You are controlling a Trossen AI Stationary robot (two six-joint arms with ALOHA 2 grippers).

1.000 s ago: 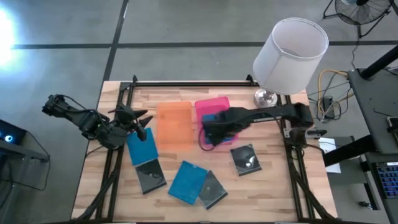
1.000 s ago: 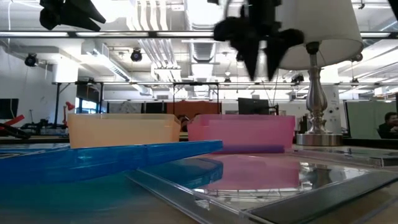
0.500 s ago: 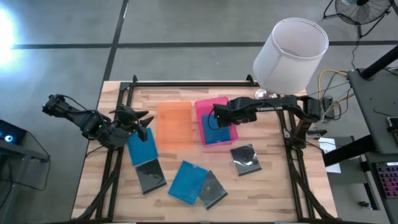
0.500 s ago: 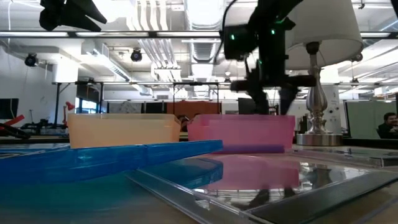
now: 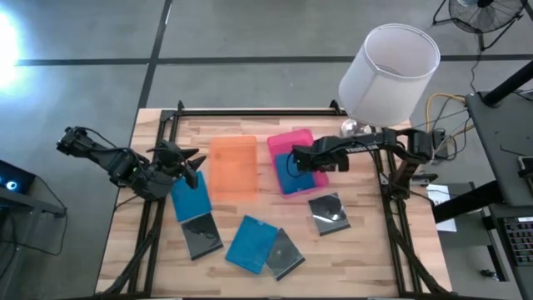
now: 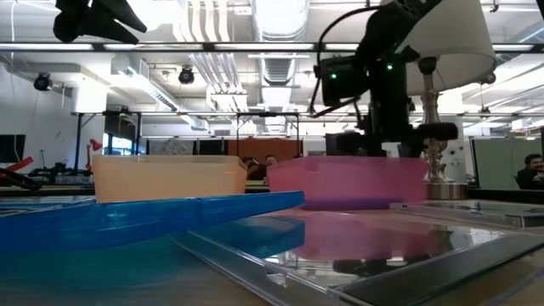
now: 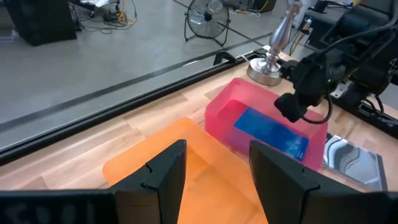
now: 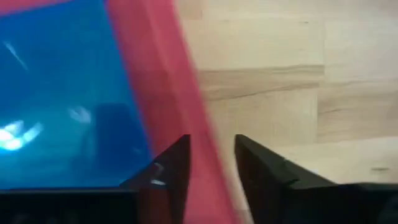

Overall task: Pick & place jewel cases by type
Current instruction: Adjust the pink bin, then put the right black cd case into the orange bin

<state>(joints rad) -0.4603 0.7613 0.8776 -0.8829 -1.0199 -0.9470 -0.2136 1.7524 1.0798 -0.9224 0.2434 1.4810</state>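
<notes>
Blue jewel case (image 7: 272,132), flat and glossy, lies inside the pink tray (image 5: 292,162). Right gripper (image 8: 211,163) straddles the tray's 3 o'clock wall with fingers parted, holding nothing; a second ago it hovered above. The tray has slid toward 3 o'clock. Left gripper (image 7: 214,168) waits open at 9 o'clock.
</notes>
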